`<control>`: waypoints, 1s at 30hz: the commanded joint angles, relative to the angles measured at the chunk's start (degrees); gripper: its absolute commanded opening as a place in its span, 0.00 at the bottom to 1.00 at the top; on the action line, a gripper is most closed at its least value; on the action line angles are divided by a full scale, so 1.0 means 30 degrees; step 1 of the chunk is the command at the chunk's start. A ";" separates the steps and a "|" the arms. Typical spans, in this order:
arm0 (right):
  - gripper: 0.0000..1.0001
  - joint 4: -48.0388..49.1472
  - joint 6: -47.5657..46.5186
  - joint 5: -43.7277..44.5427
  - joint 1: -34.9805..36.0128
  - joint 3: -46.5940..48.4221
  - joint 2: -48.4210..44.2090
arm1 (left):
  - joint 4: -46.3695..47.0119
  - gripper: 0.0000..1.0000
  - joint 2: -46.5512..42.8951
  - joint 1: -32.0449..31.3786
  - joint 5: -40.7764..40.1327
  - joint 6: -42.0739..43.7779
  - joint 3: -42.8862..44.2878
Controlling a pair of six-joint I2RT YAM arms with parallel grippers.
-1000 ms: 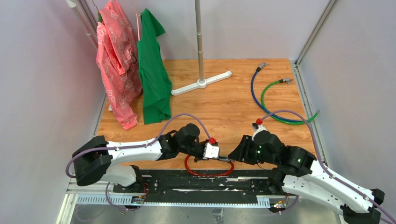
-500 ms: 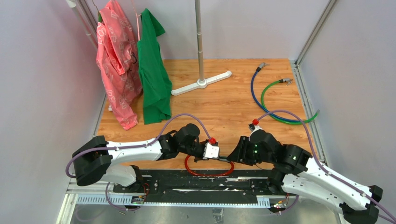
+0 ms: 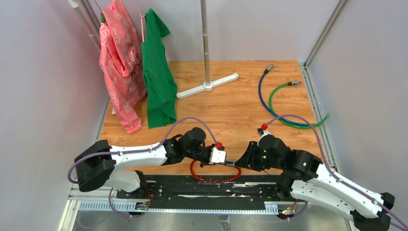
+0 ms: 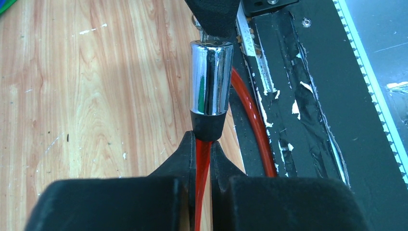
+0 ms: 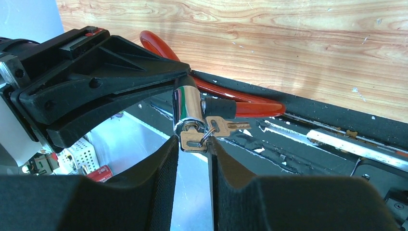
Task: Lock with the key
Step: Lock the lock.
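A red cable lock [image 3: 214, 179] loops at the table's near edge. Its chrome lock cylinder [image 4: 210, 77] points away from my left gripper [image 4: 203, 139], which is shut on the red cable [image 4: 203, 161] just behind the black collar. In the right wrist view the cylinder [image 5: 186, 109] faces me with the key [image 5: 195, 140] in its end. A second key [image 5: 226, 127] hangs from the same ring. My right gripper [image 5: 193, 144] is closing on the key's head, a fingertip to each side. In the top view the two grippers meet [image 3: 233, 162].
Pink [image 3: 118, 67] and green [image 3: 158, 72] garments hang at the back left beside a stand pole with a white base [image 3: 208, 85]. Blue [image 3: 262, 96] and green [image 3: 288, 120] cables lie back right. A black rail strip [image 3: 192, 187] runs along the near edge.
The right gripper's fingers have narrowed around the key's head, and the right arm has shifted slightly left toward the lock. The left arm holds still.
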 commanded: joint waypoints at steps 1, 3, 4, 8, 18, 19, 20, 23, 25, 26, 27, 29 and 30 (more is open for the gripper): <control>0.33 -0.0407 -0.0131 0.0449 0.0029 -0.0301 -0.0109 | -0.2937 0.00 0.0360 -0.0408 0.1185 -0.0389 -0.0539; 0.33 -0.0436 -0.0690 0.0545 -0.0004 -0.0194 0.0014 | -0.2898 0.00 0.0349 -0.0415 0.1178 -0.0420 -0.0570; 0.32 -0.0473 -0.1123 0.0623 -0.0005 -0.0116 0.0054 | -0.2898 0.00 0.0347 -0.0398 0.1178 -0.0420 -0.0576; 0.33 -0.1512 -0.2060 0.1756 -0.0027 0.0198 0.0080 | -0.2903 0.00 0.0340 -0.0407 0.1157 -0.0420 -0.0592; 0.41 -0.2004 -0.2551 0.0966 -0.0181 0.0190 0.0066 | -0.2898 0.00 0.0334 -0.0397 0.1149 -0.0460 -0.0632; 0.42 -0.2082 -0.2831 0.0397 -0.0181 0.0239 0.0119 | -0.2883 0.00 0.0334 -0.0401 0.1153 -0.0465 -0.0631; 0.42 -0.2352 -0.3046 0.0088 -0.0181 0.0257 0.0198 | -0.2845 0.00 0.0327 -0.0408 0.1149 -0.0462 -0.0635; 0.42 -0.3002 -0.3003 0.0021 -0.0181 0.0217 0.0298 | -0.2826 0.00 0.0335 -0.0393 0.1121 -0.0428 -0.0582; 0.42 -0.2851 -0.2928 0.0380 -0.0181 0.0222 0.0307 | -0.2932 0.00 0.0334 -0.0398 0.1123 -0.0315 -0.0527; 0.42 -0.2709 -0.3094 0.0507 -0.0181 0.0291 0.0354 | -0.2992 0.00 0.0334 -0.0393 0.1120 -0.0304 -0.0501; 0.42 -0.2689 -0.3232 0.0600 -0.0181 0.0402 0.0429 | -0.3039 0.00 0.0309 -0.0393 0.1120 -0.0277 -0.0469; 0.42 -0.2785 -0.3440 0.0621 -0.0181 0.0547 0.0589 | -0.3269 0.00 0.0270 -0.0393 0.1037 -0.0226 -0.0395; 0.42 -0.2916 -0.3433 0.0929 -0.0174 0.0551 0.0682 | -0.3366 0.00 0.0275 -0.0400 0.1018 -0.0231 -0.0382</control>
